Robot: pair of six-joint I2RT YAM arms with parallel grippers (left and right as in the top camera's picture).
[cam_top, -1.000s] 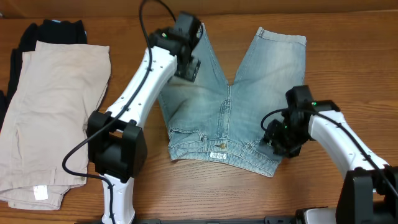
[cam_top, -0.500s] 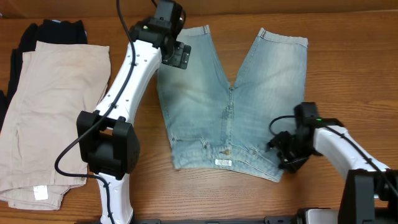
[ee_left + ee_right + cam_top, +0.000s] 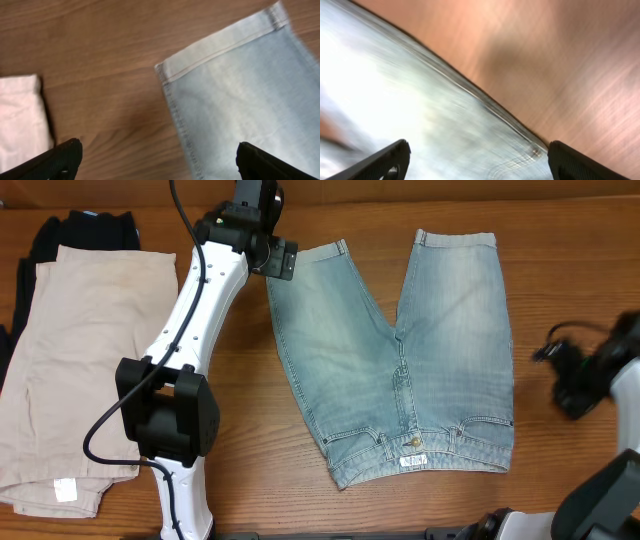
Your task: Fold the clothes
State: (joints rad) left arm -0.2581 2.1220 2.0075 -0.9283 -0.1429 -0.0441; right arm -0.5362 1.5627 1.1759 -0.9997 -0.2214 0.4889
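Your light-blue faded denim shorts (image 3: 400, 360) lie flat on the wooden tabletop (image 3: 570, 270), with the waistband nearest the arm bases. Your left fingers (image 3: 60, 159) are spread and empty over one hem corner. Your right fingers (image 3: 385, 160) are spread and empty beside the shorts.

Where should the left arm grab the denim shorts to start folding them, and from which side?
Grip the hem corner of the denim shorts nearest the left gripper, coming from its outer side. The shorts lie flat, and that free edge borders bare table, so a finger could likely slide under.
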